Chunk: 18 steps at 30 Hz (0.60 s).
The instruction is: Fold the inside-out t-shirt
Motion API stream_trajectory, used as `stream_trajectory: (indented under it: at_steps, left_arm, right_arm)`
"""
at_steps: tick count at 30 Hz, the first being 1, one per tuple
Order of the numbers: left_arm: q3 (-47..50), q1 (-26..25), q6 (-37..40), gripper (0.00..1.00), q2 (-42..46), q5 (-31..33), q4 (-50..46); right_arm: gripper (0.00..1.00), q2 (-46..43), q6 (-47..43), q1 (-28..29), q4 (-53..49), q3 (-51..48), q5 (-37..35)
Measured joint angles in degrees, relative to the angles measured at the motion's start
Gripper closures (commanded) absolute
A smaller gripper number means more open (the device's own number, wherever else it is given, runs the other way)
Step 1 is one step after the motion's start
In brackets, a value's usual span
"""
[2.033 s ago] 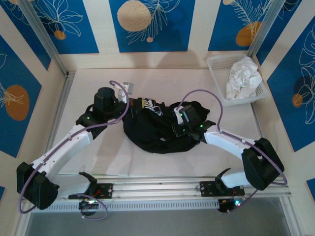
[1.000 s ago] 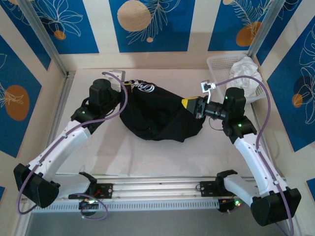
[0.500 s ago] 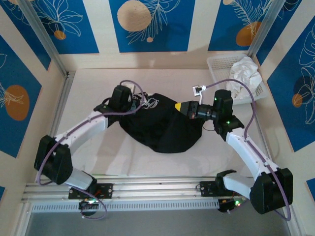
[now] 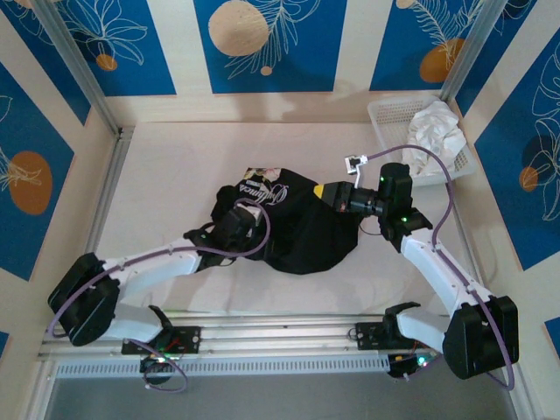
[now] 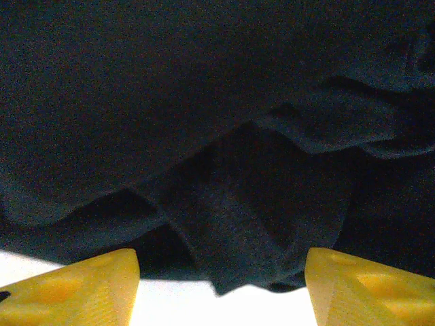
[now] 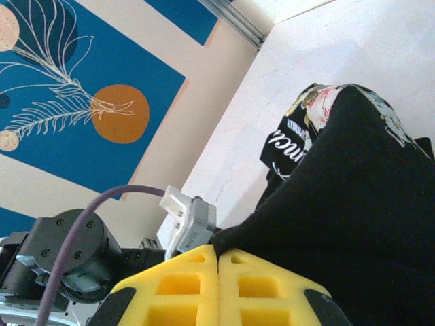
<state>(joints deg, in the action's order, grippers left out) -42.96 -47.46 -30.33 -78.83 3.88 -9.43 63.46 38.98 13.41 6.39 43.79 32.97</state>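
Note:
The black inside-out t-shirt (image 4: 302, 232) lies bunched in the middle of the table, with a white printed patch (image 4: 262, 191) showing at its far left. My right gripper (image 4: 330, 192) is shut on the shirt's right edge and holds it lifted. In the right wrist view the yellow pads (image 6: 218, 261) meet on a point of the black t-shirt (image 6: 353, 197). My left gripper (image 4: 258, 226) sits low at the shirt's near-left side. Its yellow fingers (image 5: 88, 282) stand wide apart in the left wrist view, open, with black folds (image 5: 238, 170) just ahead and nothing between them.
A white basket (image 4: 378, 118) at the back right holds a crumpled white cloth (image 4: 433, 131). Blue patterned walls close in the back and both sides. A metal rail (image 4: 280, 337) runs along the near edge. The left arm's wrist (image 6: 68, 255) shows in the right wrist view.
My left gripper has let go of the shirt's far-left edge and swung toward the near side, low by the shirt. The printed part has dropped onto the table. The right gripper has risen.

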Motion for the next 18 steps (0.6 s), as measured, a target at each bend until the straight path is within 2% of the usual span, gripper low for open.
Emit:
stream_trajectory:
  at_steps: [2,6,10,15,18]
  left_arm:
    - [0.0,-0.1,-0.1,0.57,-2.9,-0.8,2.3]
    - [-0.3,0.0,1.3,1.0,-6.2,-0.9,4.2]
    - [-2.7,0.3,5.6,1.0,-2.2,0.6,2.6]
    - [-6.8,1.4,11.5,1.0,15.8,1.2,1.1]
    - [-11.0,3.0,13.9,1.0,23.8,0.5,1.1]
  right_arm:
    - [1.0,0.0,0.0,-0.4,0.0,0.0,0.0]
    - [1.0,-0.3,-1.6,-1.6,-2.0,0.0,-0.4]
    - [1.0,-1.5,-6.4,-3.3,-9.8,2.0,-2.7]
    - [1.0,-4.0,-13.7,-4.0,-18.6,7.5,-9.1]
    - [1.0,-6.4,-16.3,-4.0,-20.9,8.3,-12.0]
